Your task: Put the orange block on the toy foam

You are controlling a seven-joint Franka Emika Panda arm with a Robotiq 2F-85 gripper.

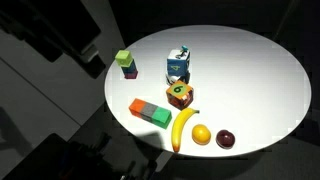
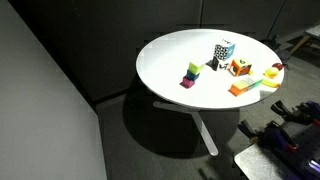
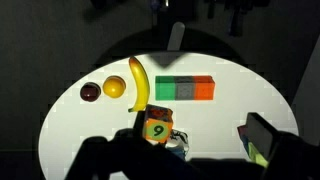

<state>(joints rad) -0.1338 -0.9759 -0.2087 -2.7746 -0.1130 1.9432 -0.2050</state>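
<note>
Gripper (image 3: 186, 163) jaws wide apart, holding nothing. Orange block (image 1: 138, 105) on round white table (image 1: 250, 70), touching grey block (image 1: 158, 116); toy foam (image 1: 178, 66) apart. Room dark.

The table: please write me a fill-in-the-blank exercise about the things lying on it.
1. The orange block touches a neighbouring block coloured ____.
2. Between the banana and the dark fruit lies a round fruit coloured ____.
3. The top of the table is coloured ____.
Missing words: grey, orange, white.
</note>
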